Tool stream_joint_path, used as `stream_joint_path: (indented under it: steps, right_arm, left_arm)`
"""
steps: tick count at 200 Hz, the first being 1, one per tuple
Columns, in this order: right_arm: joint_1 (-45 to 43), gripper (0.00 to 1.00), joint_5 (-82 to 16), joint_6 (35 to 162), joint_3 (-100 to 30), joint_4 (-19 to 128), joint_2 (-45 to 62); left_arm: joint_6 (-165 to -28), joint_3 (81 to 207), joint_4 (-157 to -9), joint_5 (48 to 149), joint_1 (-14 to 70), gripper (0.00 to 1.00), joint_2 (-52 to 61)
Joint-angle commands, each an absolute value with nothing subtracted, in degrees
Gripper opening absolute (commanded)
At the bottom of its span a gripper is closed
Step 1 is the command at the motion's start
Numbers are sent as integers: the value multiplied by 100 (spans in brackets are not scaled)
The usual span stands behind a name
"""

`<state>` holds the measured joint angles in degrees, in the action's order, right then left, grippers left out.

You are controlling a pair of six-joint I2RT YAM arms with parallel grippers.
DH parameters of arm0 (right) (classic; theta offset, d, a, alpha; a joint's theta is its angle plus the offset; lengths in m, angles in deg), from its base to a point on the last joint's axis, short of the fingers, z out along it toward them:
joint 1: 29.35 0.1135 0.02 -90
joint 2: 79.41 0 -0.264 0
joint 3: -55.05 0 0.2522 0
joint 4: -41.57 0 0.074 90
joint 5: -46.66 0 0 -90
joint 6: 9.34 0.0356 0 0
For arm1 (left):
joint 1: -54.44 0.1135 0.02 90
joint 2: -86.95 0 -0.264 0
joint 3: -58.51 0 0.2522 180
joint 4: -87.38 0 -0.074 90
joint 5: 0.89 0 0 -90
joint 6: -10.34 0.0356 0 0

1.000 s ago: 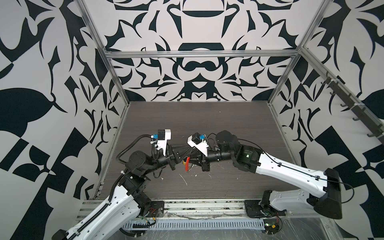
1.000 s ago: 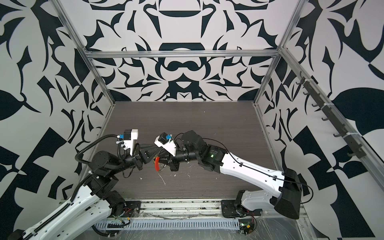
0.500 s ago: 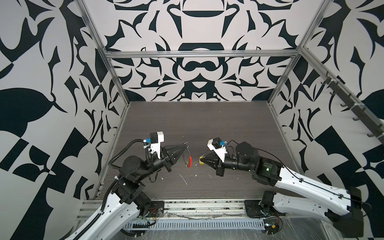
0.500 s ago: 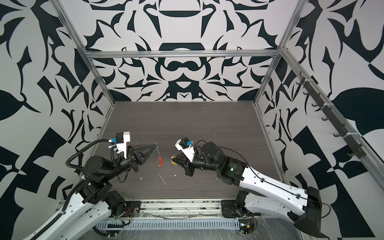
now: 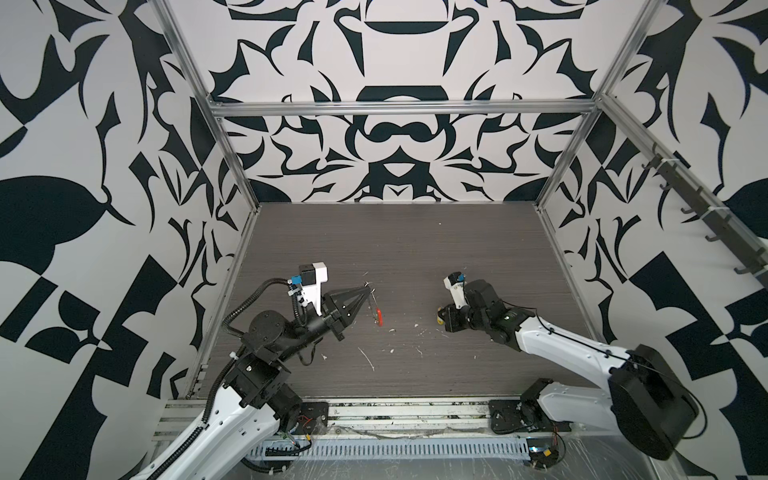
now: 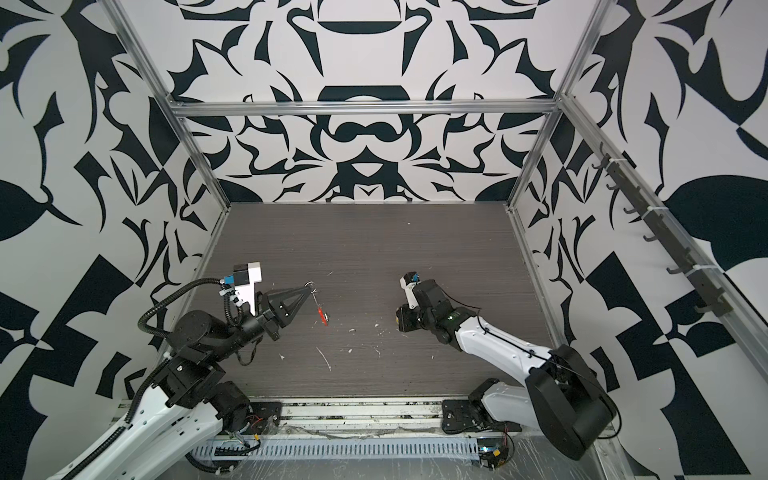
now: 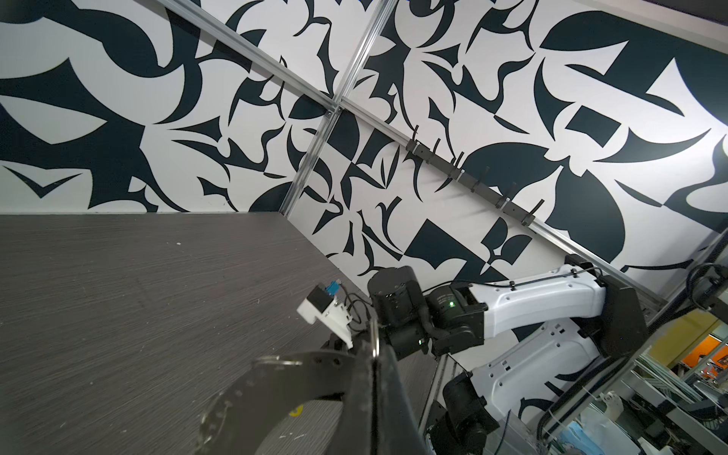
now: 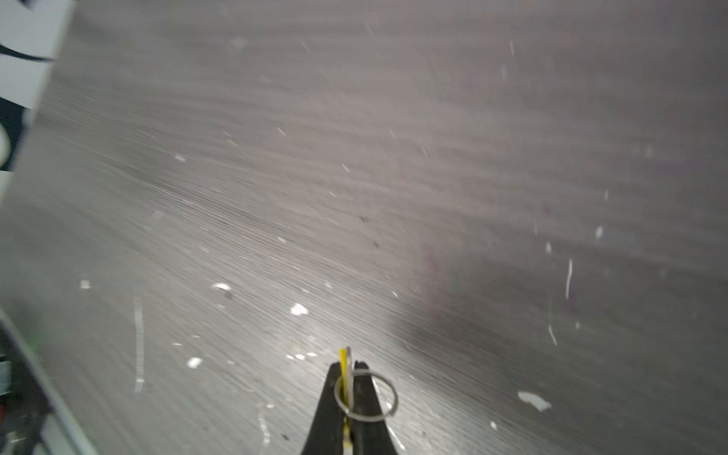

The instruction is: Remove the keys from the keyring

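Two hands work well apart over the dark wood-grain counter point(image 5: 395, 249), the left hand point(image 5: 367, 288) toward the left and the right hand point(image 5: 440, 319) toward the right.

The left hand's jaws are pressed together at the tip, pinching the keyring point(image 5: 375, 306) by its thin silver wire. In both top views the keyring hangs down from that pinch, seen nearly edge-on as a narrow line. Its red sleeve point(image 6: 322, 316) is at the low end, well above the counter and not touching it. In the left wrist view the keyring point(image 7: 377, 339) shows only as a sliver of silver caught at the black fingertips, with the right arm in the background beyond.

The right hand is likewise pressed together and pinches the yellow key point(image 8: 346, 364) edge-on between its two black fingers point(image 8: 329, 405). The key's small silver loop point(image 8: 366, 396) sits at the fingertips and overlaps both fingers in the right wrist view, which is blurred. In both top views the key is a small yellow spot at the tip of the right hand point(image 6: 399, 322), low over the counter and well clear of the keyring.

White flecks point(image 5: 390, 330) lie scattered on the counter between the two hands.
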<state>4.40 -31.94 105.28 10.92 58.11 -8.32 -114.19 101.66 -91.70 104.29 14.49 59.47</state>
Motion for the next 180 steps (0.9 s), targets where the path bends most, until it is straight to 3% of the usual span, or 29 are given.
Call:
stream_joint_path:
  steps: [1,41,73,108,180]
  right_arm:
    - [403,0,-3339,10776,964,5527,-605]
    - [388,0,-3659,10918,857,5667,-28]
    - [385,30,-3665,11019,809,5679,-125]
    - [381,50,-3629,10986,703,5829,-705]
    - [415,51,-2220,11024,921,4828,-2468]
  left_arm:
    - [-11514,10034,-9465,10357,1436,0,5959]
    - [-11586,10005,-9531,10353,1436,0,5933]
    - [-11596,10022,-9425,10285,1435,0,5954]
    - [-11638,10075,-9260,10204,1436,0,5980]
    - [-11744,10402,-9061,10080,1436,0,5914]
